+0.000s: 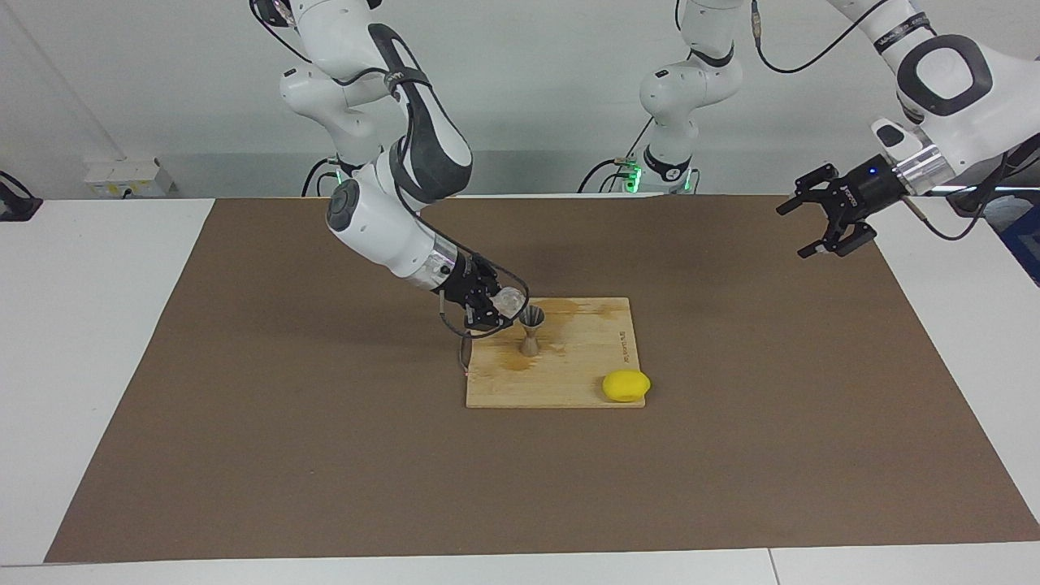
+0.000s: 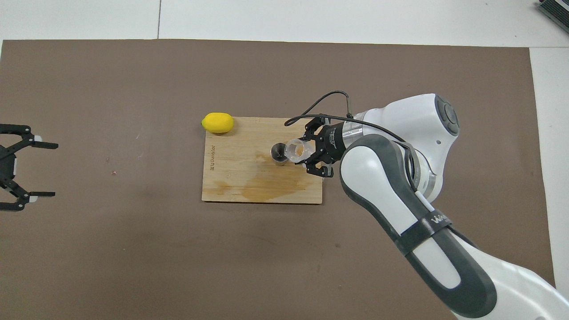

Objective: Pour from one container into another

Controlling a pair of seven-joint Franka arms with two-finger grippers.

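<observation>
The right gripper (image 1: 497,309) grips the glass cup (image 1: 509,301) with its fingers, tilted, mouth toward the rim of the jigger (image 1: 531,329). The jigger stands upright on the wooden board (image 1: 585,357), which lies on the brown mat (image 1: 244,406) covering the desk. A lemon (image 1: 626,385) rests at the board's corner. The left gripper (image 1: 829,221) hangs over the mat, fingers spread apart.

White worktop (image 1: 106,341) under a brown mat (image 1: 325,455)

The mat covers most of the worktop, leaving white margins at its ends. A wooden cutting board (image 1: 585,374), stained in patches, lies on the mat near its middle. A yellow lemon (image 1: 626,385) sits at the board's corner farthest from the robots, toward the left arm's end.
</observation>
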